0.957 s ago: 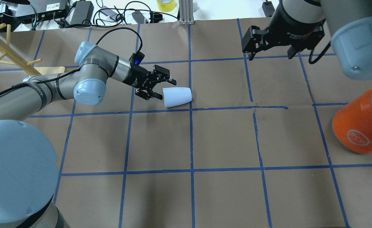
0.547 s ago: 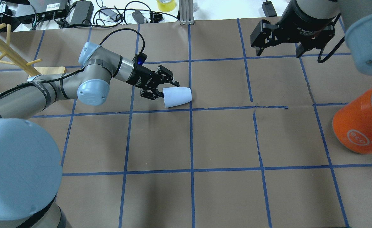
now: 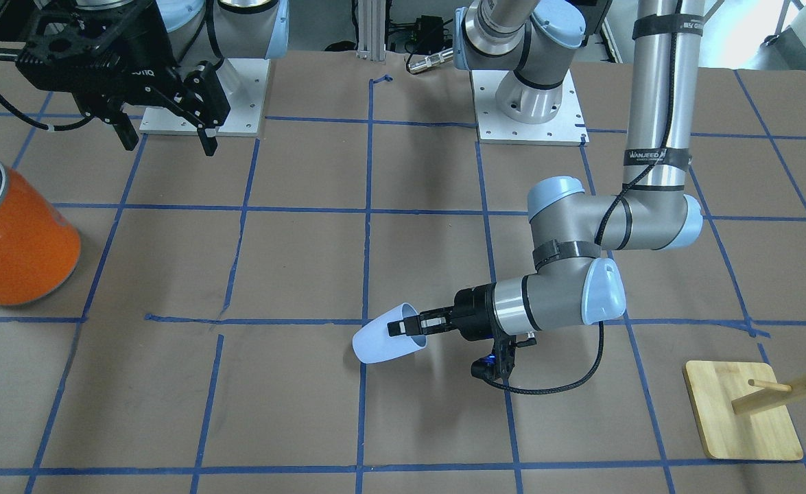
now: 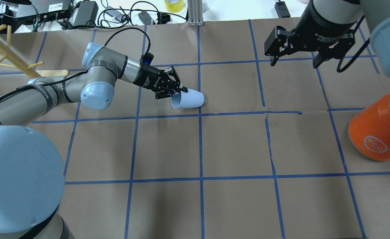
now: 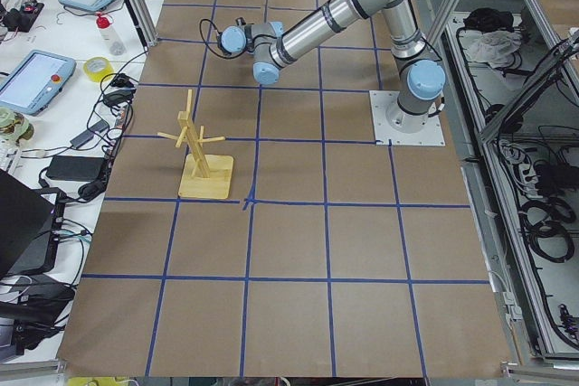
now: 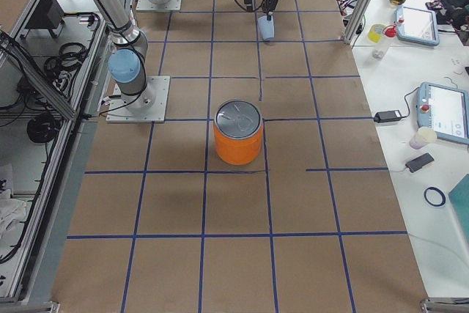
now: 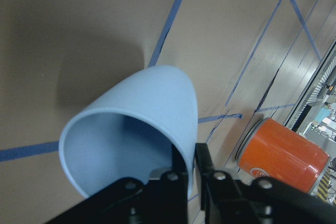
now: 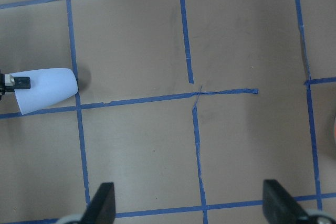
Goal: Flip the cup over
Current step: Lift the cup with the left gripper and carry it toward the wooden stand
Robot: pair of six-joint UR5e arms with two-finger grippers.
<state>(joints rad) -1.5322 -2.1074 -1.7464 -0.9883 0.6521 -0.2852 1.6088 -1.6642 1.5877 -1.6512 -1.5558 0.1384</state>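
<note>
The pale blue cup [image 4: 190, 99] lies tilted on the brown table, mouth toward my left arm, rim raised. My left gripper [image 4: 181, 91] is shut on the cup's rim, one finger inside the mouth and one outside on the wall. The left wrist view shows this pinch [image 7: 191, 157] on the cup [image 7: 152, 103]. The cup also shows in the front view [image 3: 381, 341] with the left gripper [image 3: 404, 326], and in the right wrist view [image 8: 46, 91]. My right gripper [image 4: 294, 61] hangs open and empty high over the far right of the table [image 3: 169, 144].
A large orange can [image 4: 377, 132] with a silver top stands at the right edge, also in the front view [image 3: 15, 240]. A wooden peg stand [image 4: 9, 53] is at the far left [image 3: 742, 412]. Cables and boxes lie beyond the far edge.
My left gripper moved forward onto the cup's rim and shut on it; the rim end has risen and the cup is tilted. My right gripper drifted slightly right.
</note>
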